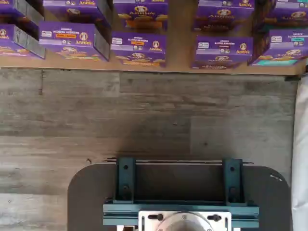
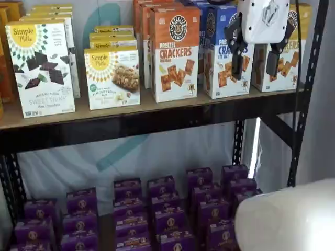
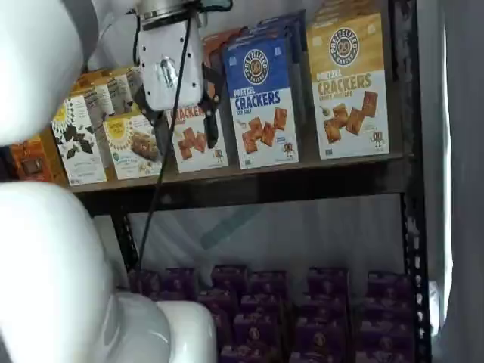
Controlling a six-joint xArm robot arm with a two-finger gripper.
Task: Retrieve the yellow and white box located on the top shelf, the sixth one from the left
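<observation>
The yellow and white box [image 3: 348, 83] stands at the right end of the top shelf [image 3: 302, 170], yellow above with a round dark logo, white below with square crackers. In a shelf view it [image 2: 289, 63] is partly hidden behind my gripper [image 2: 255, 65]. The gripper has a white body and two black fingers [image 2: 235, 52] hanging down, with a plain gap between them and nothing held. It hangs in front of the shelf's boxes, apart from them. In a shelf view the gripper [image 3: 181, 125] shows before the orange box. The wrist view shows neither box nor fingers.
A blue Pretzel Crackers box [image 3: 261, 98] stands just left of the yellow box, then an orange one [image 2: 175, 52] and Simple Mills boxes [image 2: 42, 68]. Purple boxes [image 2: 157, 214] fill the lower level. A black upright [image 2: 306, 78] flanks the shelf's right end. My white arm [image 3: 45, 265] fills the foreground.
</observation>
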